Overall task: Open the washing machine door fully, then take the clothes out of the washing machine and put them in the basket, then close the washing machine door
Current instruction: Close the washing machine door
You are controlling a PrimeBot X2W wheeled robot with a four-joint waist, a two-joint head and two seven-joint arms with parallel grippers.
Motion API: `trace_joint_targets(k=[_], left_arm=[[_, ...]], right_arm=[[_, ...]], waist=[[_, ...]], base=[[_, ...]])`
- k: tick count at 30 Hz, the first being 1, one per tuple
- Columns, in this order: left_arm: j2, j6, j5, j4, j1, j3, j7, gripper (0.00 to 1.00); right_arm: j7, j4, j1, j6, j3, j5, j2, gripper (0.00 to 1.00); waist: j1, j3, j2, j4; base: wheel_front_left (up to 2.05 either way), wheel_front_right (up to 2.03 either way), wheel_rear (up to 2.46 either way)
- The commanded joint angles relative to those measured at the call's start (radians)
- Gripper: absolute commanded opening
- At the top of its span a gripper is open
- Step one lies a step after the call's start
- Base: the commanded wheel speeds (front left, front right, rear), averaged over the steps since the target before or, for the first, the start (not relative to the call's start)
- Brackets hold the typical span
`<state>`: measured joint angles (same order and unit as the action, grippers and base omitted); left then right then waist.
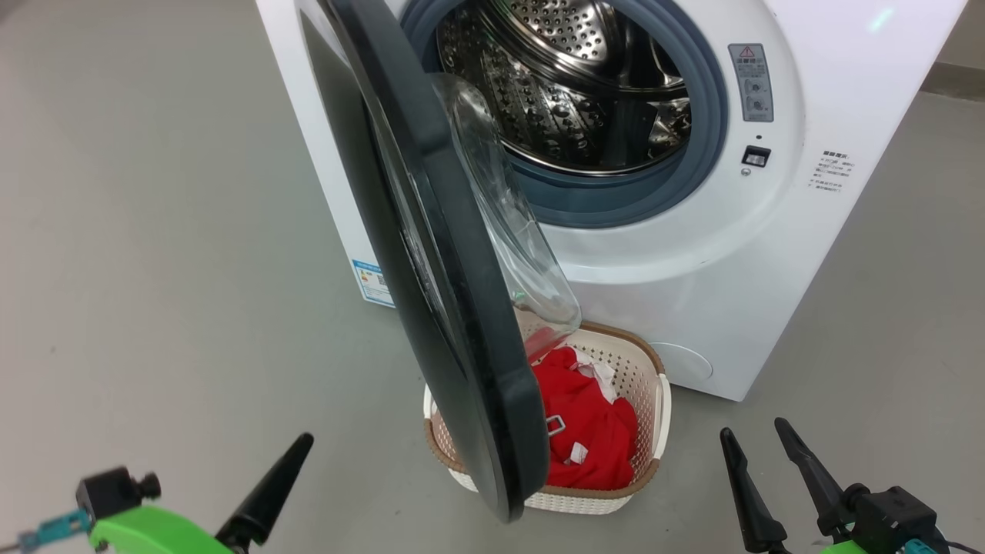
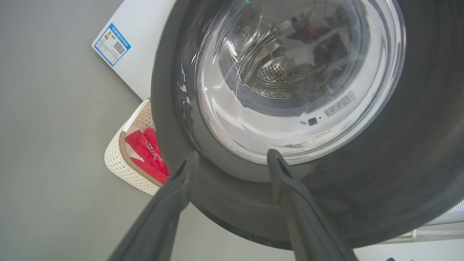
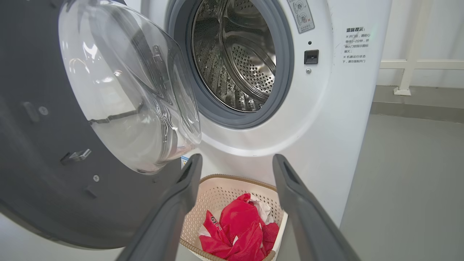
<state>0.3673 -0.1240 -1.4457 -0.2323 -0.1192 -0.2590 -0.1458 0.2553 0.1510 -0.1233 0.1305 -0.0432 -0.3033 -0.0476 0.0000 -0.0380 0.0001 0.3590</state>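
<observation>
Standing partway out from the washing machine [image 1: 731, 292], the washing machine door [image 1: 431, 254] is roughly edge-on to the head camera, its glass bowl turned toward the drum [image 1: 569, 92], which looks empty of fabric. That fits the stage I judge the task to be at: the clothes [image 1: 585, 431] lie heaped in the basket [image 1: 658, 377], which sits on the floor just in front of the machine, beneath the door's lower edge, close enough that a garment lifted out needs only a short drop. The left gripper [image 2: 232, 155] faces the door's glossy outer side, near but apart from it, fingers spread with nothing between them, seemingly placed to push the door shut rather than grasp it. The right gripper [image 1: 754, 429] hovers low at the right, fingers likewise apart and empty, aimed toward basket and opening, clear of the door's path
</observation>
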Motion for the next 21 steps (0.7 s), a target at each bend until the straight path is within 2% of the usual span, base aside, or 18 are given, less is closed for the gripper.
trace_joint_targets(k=[1, 6, 21], left_arm=[[0.022, -0.007, 0.003, 0.013, -0.013, 0.036, 0.022, 1.0], [-0.005, -0.007, -0.006, 0.002, 0.024, 0.01, 0.094, 1.0], [-0.021, -0.007, 0.074, -0.132, 0.048, -0.105, 0.354, 1.0]], right_arm=[[0.006, -0.02, 0.007, 0.0, -0.025, 0.01, -0.005, 1.0], [0.006, -0.02, 0.01, 0.0, -0.026, 0.011, -0.005, 1.0], [0.006, -0.012, 0.012, 0.0, -0.037, 0.009, -0.007, 1.0]], waist=[[0.0, 0.0, -0.0001, 0.001], [0.0, -0.006, -0.0001, 0.003], [0.0, -0.009, -0.0001, 0.003]], base=[[0.0, 0.0, 0.0], [0.0, 0.0, 0.0], [0.0, 0.0, 0.0]])
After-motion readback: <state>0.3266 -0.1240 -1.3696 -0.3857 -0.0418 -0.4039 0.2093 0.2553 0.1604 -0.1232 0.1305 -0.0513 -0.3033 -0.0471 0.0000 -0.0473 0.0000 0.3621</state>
